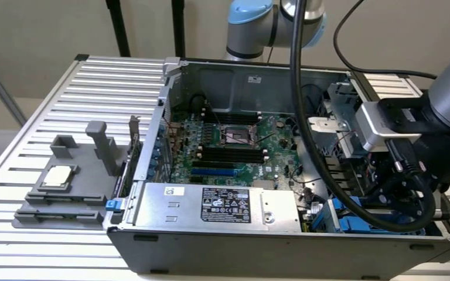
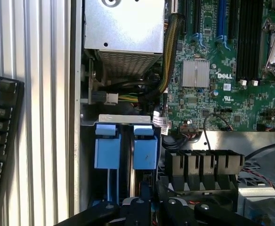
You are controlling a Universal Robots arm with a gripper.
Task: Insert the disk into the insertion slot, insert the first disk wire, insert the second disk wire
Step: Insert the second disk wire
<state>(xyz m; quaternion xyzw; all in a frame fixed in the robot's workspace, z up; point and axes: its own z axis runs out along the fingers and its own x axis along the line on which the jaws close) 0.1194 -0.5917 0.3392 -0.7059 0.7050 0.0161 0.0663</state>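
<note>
- Down at the front corner of the open computer case, on the exterior view's right, the arm hangs low over the drive bays with its wrist buried among thick black cables.
- Wrist view now: the gripper has its fingers drawn together, sitting right at the end of the blue-framed units, and whether something thin is pinched between them I cannot tell.
- And there's the insertion slot, a bay with a pale metal lip across its mouth, just beside the silver power-supply box.
- Two bright blue carrier tabs stand side by side inside that bay; the disk itself looks seated down between them, only a dark edge of it showing.
- My read: the disk step looks done and we are in the wiring stage, with the gripper closest to the rear of the drive carriers.
- Tight quarters here, since a braided cable bundle and the motherboard crowd that corner, so any plug would need square alignment and a gentle push.
- Outside the case, a grey fixture sits on the slatted desk.
</note>
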